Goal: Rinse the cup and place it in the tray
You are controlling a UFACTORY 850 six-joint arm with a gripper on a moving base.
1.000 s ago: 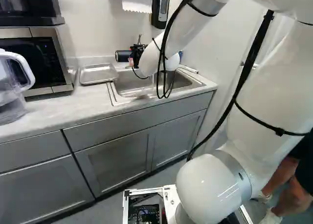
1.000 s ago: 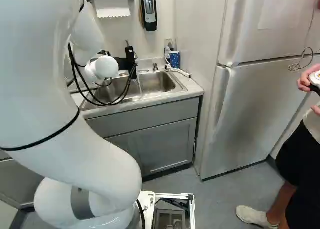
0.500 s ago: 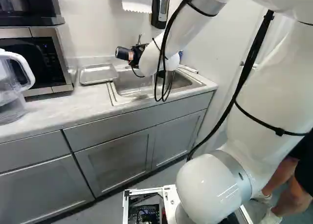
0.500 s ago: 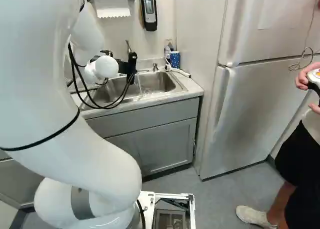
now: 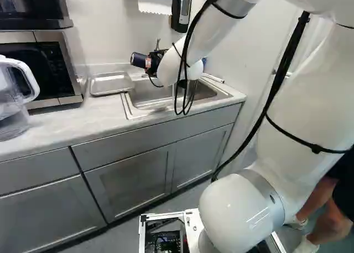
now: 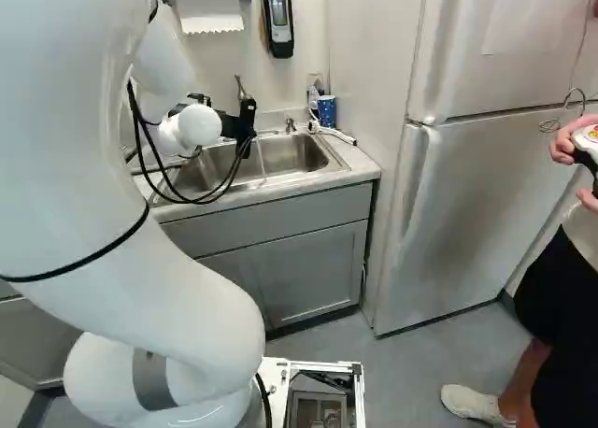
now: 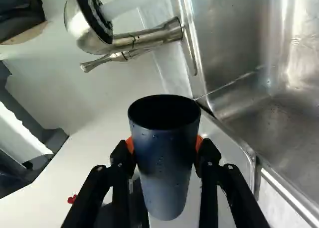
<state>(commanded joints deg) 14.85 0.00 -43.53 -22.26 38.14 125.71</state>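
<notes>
The gripper is over the left part of the sink in the left base view, with the dark blue cup lying tilted in its hold. In the wrist view the gripper is shut on the cup, an orange pad at either side. Water drops cling to the cup's wall, and its dark mouth shows. Water streams from the faucet head, beyond the cup's mouth. The metal tray lies on the counter between microwave and sink. Its inside shows nothing in it.
The sink's right basin lies beside the faucet base. A patterned blue cup stands in the back corner. The microwave and a clear pitcher are left of the tray. A paper towel dispenser hangs above.
The gripper has turned, tipping the held cup from nearly level to slanted, its outer end higher in the left base view. Over the last half second the arm has barely moved. The base has stayed put.
</notes>
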